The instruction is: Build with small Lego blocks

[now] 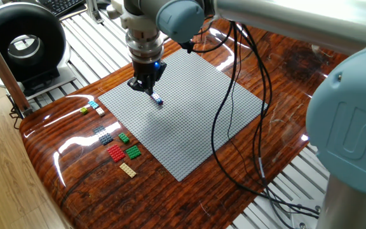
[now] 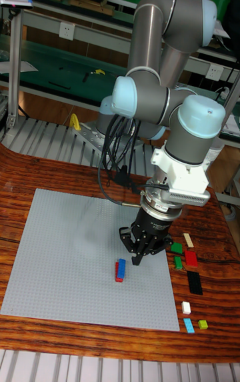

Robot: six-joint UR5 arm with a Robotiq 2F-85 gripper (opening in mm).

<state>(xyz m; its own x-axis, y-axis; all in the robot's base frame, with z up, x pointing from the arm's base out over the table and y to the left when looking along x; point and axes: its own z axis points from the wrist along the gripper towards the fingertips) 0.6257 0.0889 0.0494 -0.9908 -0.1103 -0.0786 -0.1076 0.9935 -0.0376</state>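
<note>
Jaws of the gripper [image 1: 146, 84] [image 2: 141, 253] pointed down over the grey baseplate [image 1: 189, 121] [image 2: 73, 262], low above its studs; they were together. Just beside the fingertips lay a small stack [image 1: 157, 99] [image 2: 120, 270], blue and red, with some white showing in the fixed view, sitting on the baseplate. Other blocks lay loose on the wooden table [image 1: 75, 184] [image 2: 213, 289] off one baseplate edge: a cyan one [image 1: 93, 104] [image 2: 189, 325], yellow-green [image 1: 84, 111] [image 2: 203, 324], white [image 2: 186, 307], dark grey [image 1: 103, 135] [image 2: 195, 282], two green [image 1: 129, 146] [image 2: 177, 255], a red plate [image 1: 115, 152] [image 2: 192, 259] and a tan plate [image 1: 127, 169] [image 2: 188, 240].
</note>
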